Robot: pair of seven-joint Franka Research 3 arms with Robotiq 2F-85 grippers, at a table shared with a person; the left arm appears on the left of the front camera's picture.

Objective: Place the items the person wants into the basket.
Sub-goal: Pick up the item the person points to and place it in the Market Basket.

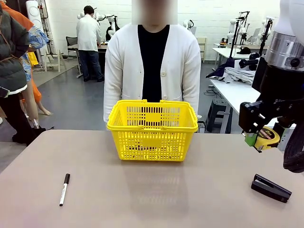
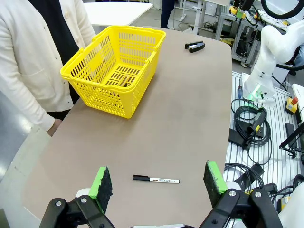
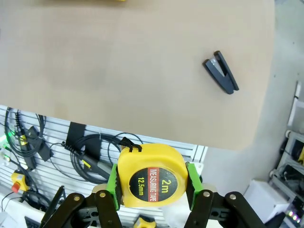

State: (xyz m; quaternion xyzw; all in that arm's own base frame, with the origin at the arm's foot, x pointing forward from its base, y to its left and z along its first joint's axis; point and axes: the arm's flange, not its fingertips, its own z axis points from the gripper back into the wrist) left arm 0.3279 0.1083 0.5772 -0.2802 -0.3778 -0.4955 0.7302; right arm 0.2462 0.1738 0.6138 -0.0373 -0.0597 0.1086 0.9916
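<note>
My right gripper [image 1: 260, 140] hangs above the table's right side, shut on a small yellow-and-black tape measure [image 1: 267, 137]. In the right wrist view the tape measure [image 3: 152, 177] sits clamped between the green pads of that gripper [image 3: 152, 183]. The yellow basket [image 1: 152, 129] stands at the far middle of the table, in front of the person [image 1: 152, 66] in a white cardigan. In the left wrist view the basket [image 2: 114, 69] is empty. My left gripper [image 2: 159, 183] is open, high above the near-left table.
A white marker with a black cap [image 1: 64, 189] lies at the front left, also under my left gripper [image 2: 156, 179]. A black stapler [image 1: 270, 187] rests at the front right. Cables and the right arm's base [image 2: 266, 71] lie beyond the table edge.
</note>
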